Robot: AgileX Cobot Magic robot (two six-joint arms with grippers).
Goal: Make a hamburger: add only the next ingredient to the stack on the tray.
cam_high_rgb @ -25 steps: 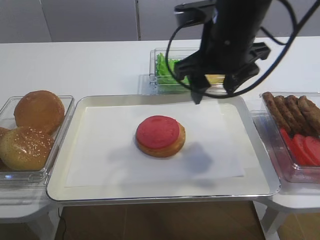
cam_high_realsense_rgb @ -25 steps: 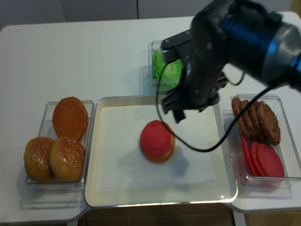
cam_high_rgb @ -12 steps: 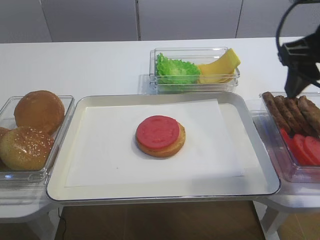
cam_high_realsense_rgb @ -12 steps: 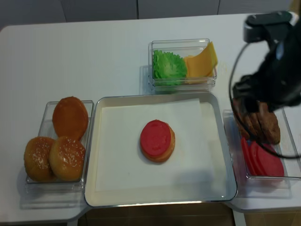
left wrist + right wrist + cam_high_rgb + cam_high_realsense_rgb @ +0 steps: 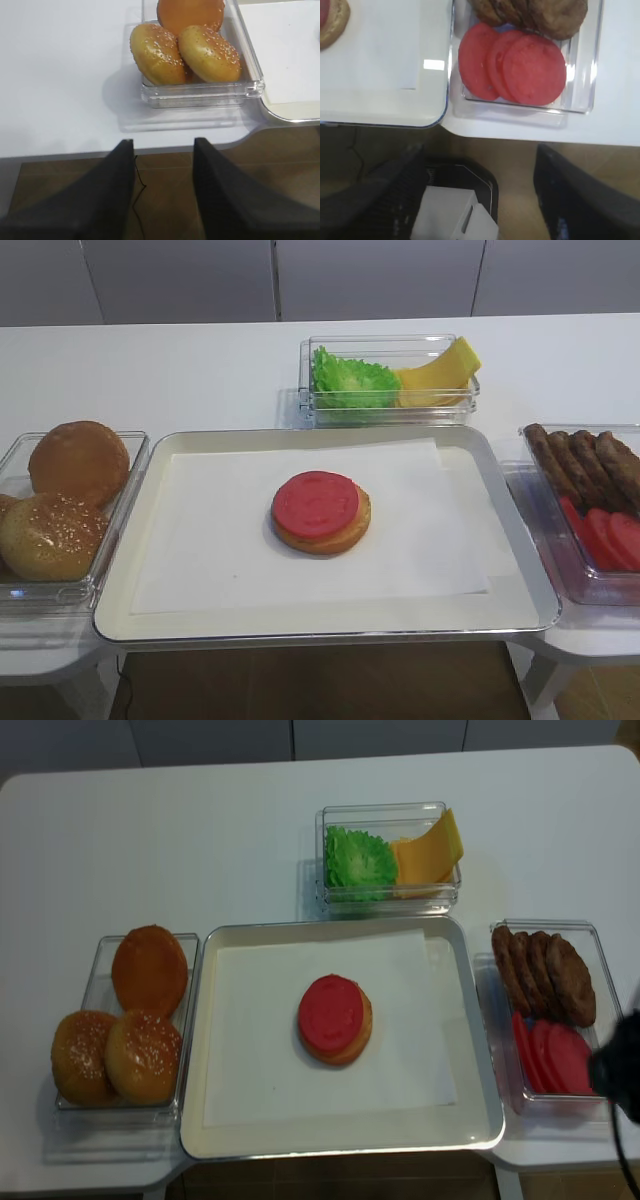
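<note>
A red tomato slice (image 5: 315,504) lies flat on the bun bottom half (image 5: 346,534), in the middle of the paper-lined tray (image 5: 150,625). The realsense view shows the same slice (image 5: 330,1013) on the bun (image 5: 352,1046). My right gripper (image 5: 480,200) is open and empty. It hangs over the floor just off the table's front edge, below the spare tomato slices (image 5: 512,67). A dark part of that arm (image 5: 620,1070) shows at the right edge. My left gripper (image 5: 164,192) is open and empty too, off the front edge below the whole buns (image 5: 185,52).
A clear container of whole buns (image 5: 65,495) stands left of the tray. Lettuce and cheese (image 5: 390,380) sit in a container behind it. Patties and tomato slices (image 5: 595,495) fill the container on the right. A white box (image 5: 452,217) is on the floor under the right gripper.
The right arm has pulled away from above the tray, moving right and toward the front edge, out of the first exterior view. The tomato slice stays on the bun.
</note>
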